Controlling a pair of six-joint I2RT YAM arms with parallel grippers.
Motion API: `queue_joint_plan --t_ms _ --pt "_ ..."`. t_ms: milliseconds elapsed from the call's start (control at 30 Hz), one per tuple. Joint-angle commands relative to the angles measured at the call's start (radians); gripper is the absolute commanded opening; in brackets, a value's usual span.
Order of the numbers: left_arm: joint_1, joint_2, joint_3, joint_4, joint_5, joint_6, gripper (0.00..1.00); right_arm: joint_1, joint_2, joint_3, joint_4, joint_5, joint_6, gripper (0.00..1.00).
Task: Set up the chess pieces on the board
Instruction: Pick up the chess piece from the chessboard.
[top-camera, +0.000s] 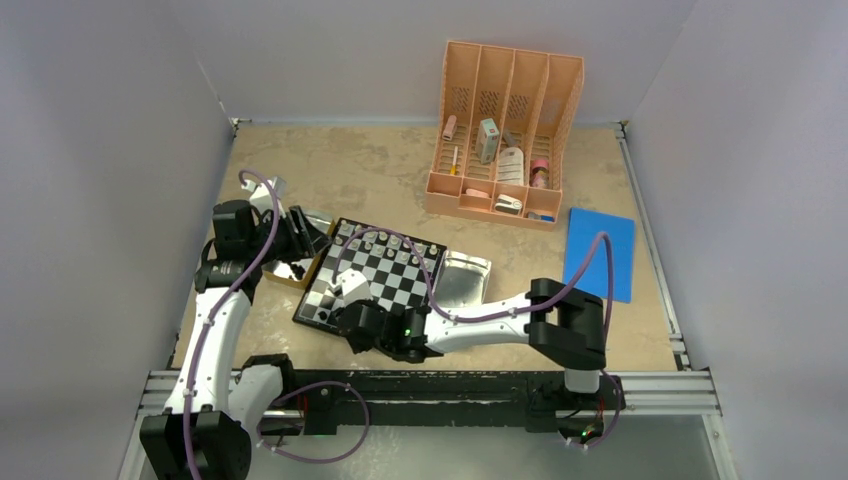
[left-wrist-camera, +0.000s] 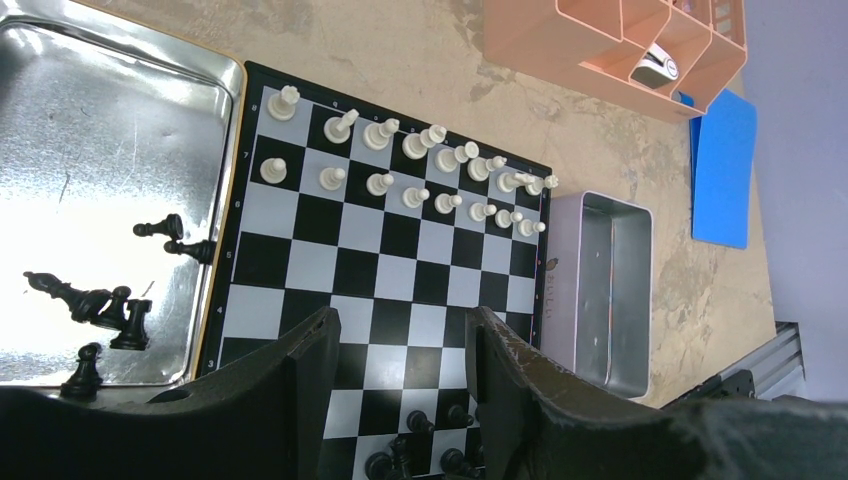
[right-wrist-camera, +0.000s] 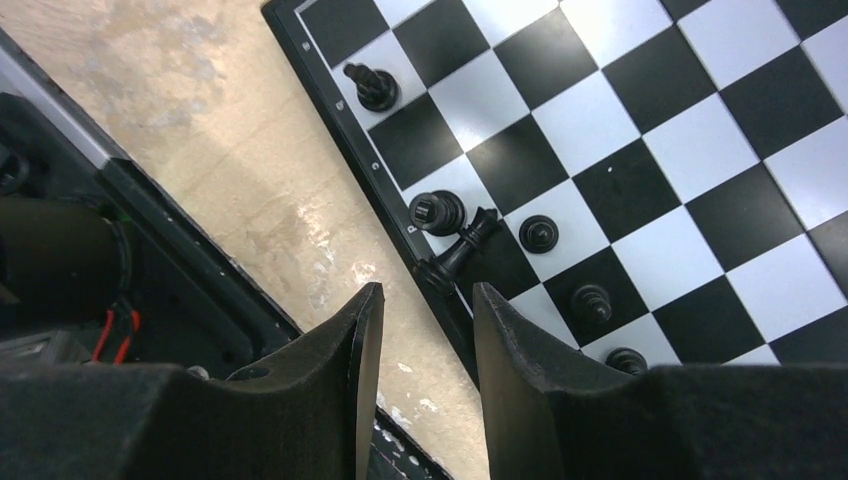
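Looks halfway tbh: got white chess pieces (left-wrist-camera: 415, 150) lined up on the board (left-wrist-camera: 350, 230) beyond the open, empty left gripper (left-wrist-camera: 402, 325), still need black ones (left-wrist-camera: 110, 305) off the tray (left-wrist-camera: 100, 130) beside it, plus a toppled one (right-wrist-camera: 460, 250) just ahead of the open, empty right gripper (right-wrist-camera: 430, 300).

left end effector (left-wrist-camera: 400, 320): jaws apart | right end effector (right-wrist-camera: 427, 293): jaws apart

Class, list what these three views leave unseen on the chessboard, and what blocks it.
Top view: right arm covers the board's near rows.
Top view: white pieces too small to identify.
Left wrist view: left gripper hides near squares; bottom edge cuts black pieces.
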Motion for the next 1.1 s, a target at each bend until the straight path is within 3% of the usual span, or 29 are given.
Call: queue_joint_plan --t_ms 0,1067 --pt "0.002 -0.016 -0.002 0.035 0.003 0.029 0.49 0.005 0.018 0.047 0.003 0.039 0.037 0.41" --pt "0.002 -0.033 0.003 0.036 0.0 0.029 0.49 0.005 0.127 0.129 -0.056 0.095 0.075 0.38"
